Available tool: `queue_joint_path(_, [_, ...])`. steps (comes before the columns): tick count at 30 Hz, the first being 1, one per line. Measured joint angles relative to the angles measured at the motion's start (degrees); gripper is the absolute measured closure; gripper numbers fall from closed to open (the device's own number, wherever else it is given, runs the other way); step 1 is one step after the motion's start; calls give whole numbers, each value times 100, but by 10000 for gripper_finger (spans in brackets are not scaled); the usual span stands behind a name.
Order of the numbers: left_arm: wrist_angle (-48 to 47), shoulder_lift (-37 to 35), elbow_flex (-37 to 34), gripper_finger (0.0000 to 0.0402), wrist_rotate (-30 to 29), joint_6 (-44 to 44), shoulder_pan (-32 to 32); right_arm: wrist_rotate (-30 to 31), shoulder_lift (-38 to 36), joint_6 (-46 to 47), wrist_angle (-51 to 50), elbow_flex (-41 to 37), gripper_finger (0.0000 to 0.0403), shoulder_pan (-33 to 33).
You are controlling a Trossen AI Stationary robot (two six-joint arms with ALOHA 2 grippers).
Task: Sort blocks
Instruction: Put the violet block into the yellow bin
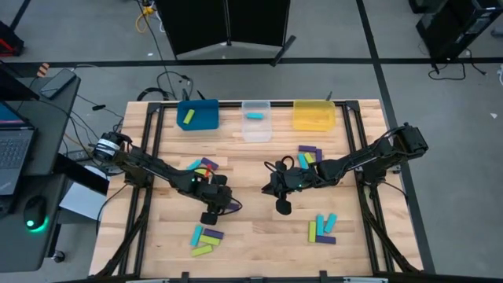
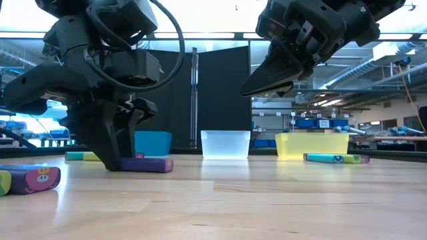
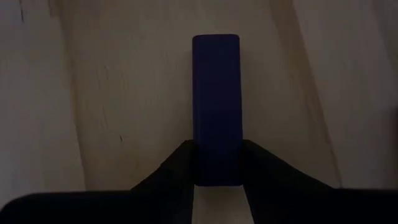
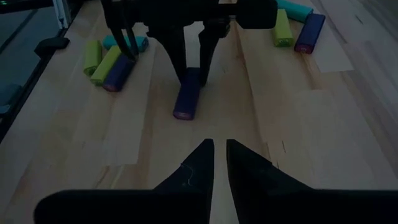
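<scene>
Left gripper (image 3: pixel 217 163) down on table (image 1: pixel 259 236), fingers (image 3: pixel 177 163) flanking near end of purple block (image 3: pixel 216 106), clamped on it; long axis running straight ahead. Right gripper (image 4: pixel 219 155) raised, empty, fingers nearly closed, farther off.

Two robot arms, both matte black from base to tip. Seen from above, the left arm (image 1: pixel 157 169) and the right arm (image 1: pixel 369 153) are each built of slender round links joined by thicker cylindrical joints; the left arm carries a pale silver-white collar near its base. Thin black cables loop off both arms near the wrists. From table height, the left arm's wrist housing (image 2: pixel 100 67) is blocky and angular, with a thick black cable curving around it in a wide arc, and the right arm's housing (image 2: pixel 313 33) shows ribbed, layered plates. The fingers (image 4: pixel 202 165) are flat dark wedges tapering to narrow points.
</scene>
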Motion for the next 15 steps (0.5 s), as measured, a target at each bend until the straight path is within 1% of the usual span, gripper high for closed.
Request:
queue_joint_path(3, [-4,-54,0,293,-58,7,-2,0,0,0,0,0,347,40])
queue_joint_path(7, [-116,-213,-28,293,-302,15,7,0,0,0,-23,0,347,95])
queue_joint_path(15, [-95,-564,-26,293,-629,20,11,2,0,13,-85,0,338,120])
